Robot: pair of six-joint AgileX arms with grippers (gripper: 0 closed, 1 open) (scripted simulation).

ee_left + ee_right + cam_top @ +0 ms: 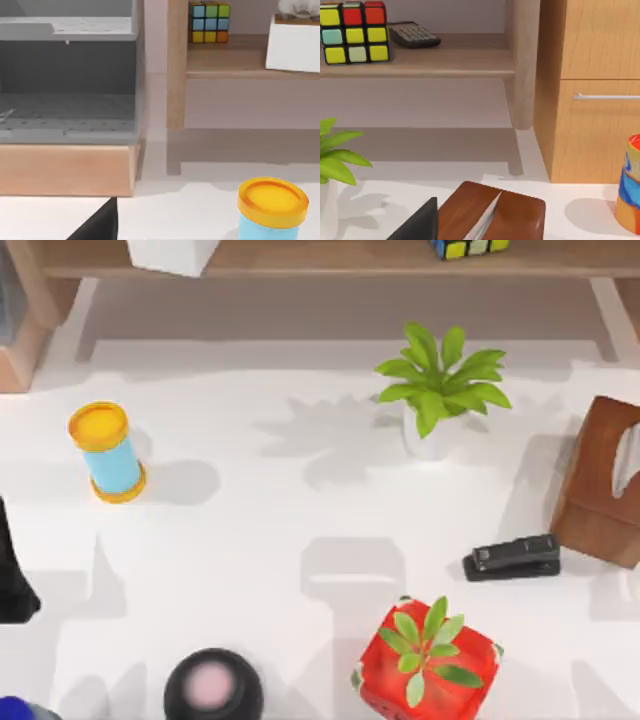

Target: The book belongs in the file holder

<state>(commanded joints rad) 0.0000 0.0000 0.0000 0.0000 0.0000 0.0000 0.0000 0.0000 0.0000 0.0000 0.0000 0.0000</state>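
The work surface was a white table (300, 540) backed by a long wooden shelf (330, 258). The book could not be positively identified. A black form (12, 575) at the table's left edge, cut off by the top view, was the only candidate, and it may equally have been part of the left arm. The file holder (65, 170) stood at the rear left corner, its grey interior facing the left wrist camera. A yellow-capped blue tub (108, 452) stood near it on the table. Further right lay a potted plant (437, 390), a stapler (512, 557) and a tissue box (603, 485). The right wrist camera looked over the tissue box toward the shelf. The jaw state of the left gripper and the right gripper could not be determined. Probable faults from here: the book striking the holder's front wall if brought in too low, or the tub being knocked over on the approach. The book's heading and long axis could not be read, so alignment with the holder's slot remained unverified.
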